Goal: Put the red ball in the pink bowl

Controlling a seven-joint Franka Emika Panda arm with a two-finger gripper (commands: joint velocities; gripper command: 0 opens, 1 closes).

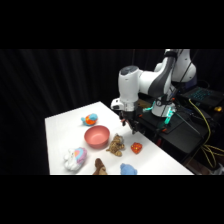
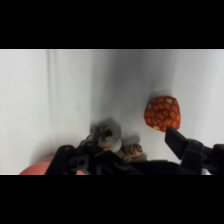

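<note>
The red ball (image 1: 136, 147) is a small shiny red-orange lump lying on the white table, right of the pink bowl (image 1: 96, 136). My gripper (image 1: 131, 125) hangs open above the table, up and slightly left of the ball, holding nothing. In the wrist view the ball (image 2: 162, 113) lies just beyond the tip of my right finger (image 2: 176, 139). A sliver of the pink bowl (image 2: 35, 169) shows at the bottom left.
A brown plush (image 1: 116, 145) (image 2: 107, 136) lies between bowl and ball. An orange-and-blue round toy (image 1: 90, 119) sits behind the bowl. A pastel plush (image 1: 75, 158), a brown toy (image 1: 99, 167) and a blue toy (image 1: 128, 170) lie near the front edge. Black equipment (image 1: 175, 131) stands to the right.
</note>
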